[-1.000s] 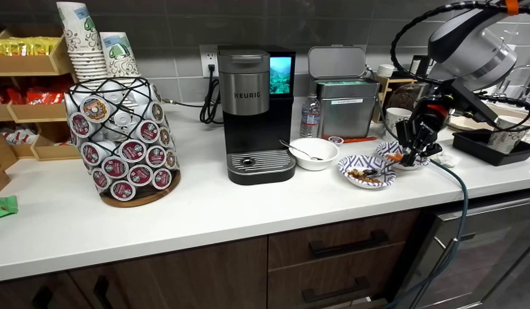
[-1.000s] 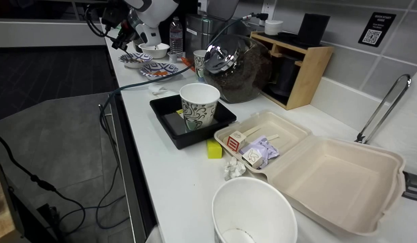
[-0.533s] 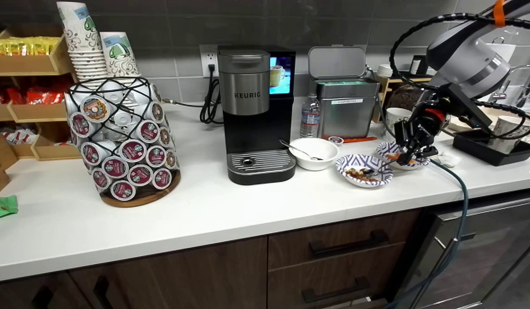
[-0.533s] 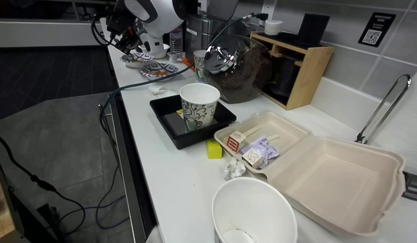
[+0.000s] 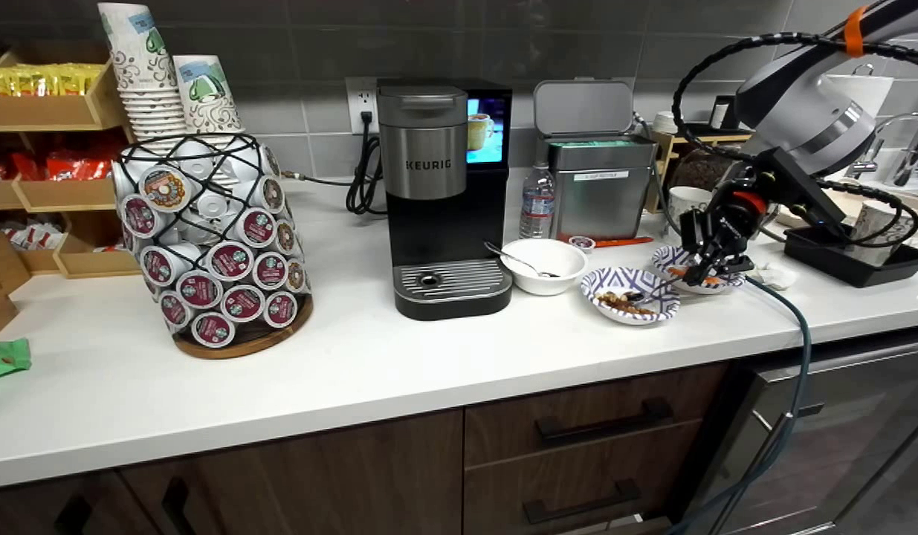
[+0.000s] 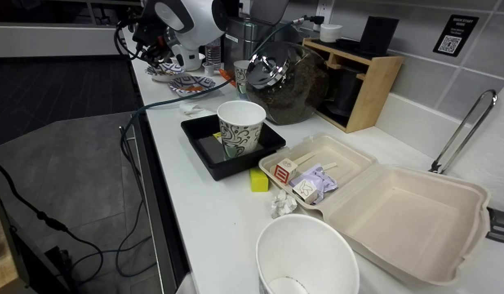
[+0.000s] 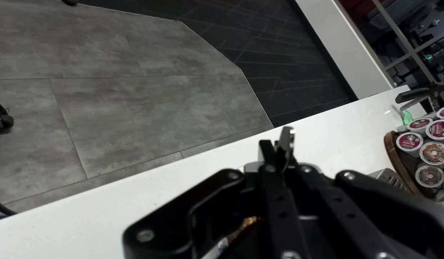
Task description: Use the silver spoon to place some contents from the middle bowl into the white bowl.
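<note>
My gripper (image 5: 691,273) is shut on the silver spoon (image 5: 659,287), whose handle end sticks up between the fingers in the wrist view (image 7: 287,140). The spoon's head is inside the middle bowl (image 5: 626,277), over or in the tan-brown contents (image 5: 617,301). I cannot tell whether the head carries pieces. The middle bowl also shows in an exterior view (image 6: 176,70), below my gripper (image 6: 156,63). The plain white bowl (image 5: 528,251) stands left of the middle bowl, with a second spoon (image 5: 525,263) resting in it. The fingers hide most of the contents (image 7: 247,222) in the wrist view.
The bluer patterned bowl (image 5: 674,258) with orange pieces sits behind my gripper. A coffee machine (image 5: 429,215), a water bottle (image 5: 537,204) and a metal bin (image 5: 600,189) stand near the white bowl. A hose (image 5: 806,357) hangs over the counter's front edge.
The arm and gripper have tilted and shifted slightly. The spoon's head has moved slightly left and up inside the middle bowl. That bowl slid slightly left between the two earlier moments.
</note>
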Robot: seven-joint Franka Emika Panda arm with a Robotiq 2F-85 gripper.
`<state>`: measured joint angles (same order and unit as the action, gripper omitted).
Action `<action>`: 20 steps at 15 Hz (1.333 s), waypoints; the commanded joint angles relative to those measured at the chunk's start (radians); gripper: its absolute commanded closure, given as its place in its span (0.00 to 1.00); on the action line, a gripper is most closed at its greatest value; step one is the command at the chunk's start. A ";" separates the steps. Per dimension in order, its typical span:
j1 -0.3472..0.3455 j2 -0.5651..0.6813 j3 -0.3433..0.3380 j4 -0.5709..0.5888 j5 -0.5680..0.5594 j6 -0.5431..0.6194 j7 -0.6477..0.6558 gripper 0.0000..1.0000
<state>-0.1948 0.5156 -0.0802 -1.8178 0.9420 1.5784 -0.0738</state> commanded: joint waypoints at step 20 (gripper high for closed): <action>-0.007 0.162 0.060 0.101 0.114 -0.061 -0.346 0.99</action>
<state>-0.1919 0.6419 -0.0229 -1.7554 1.0412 1.5516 -0.3635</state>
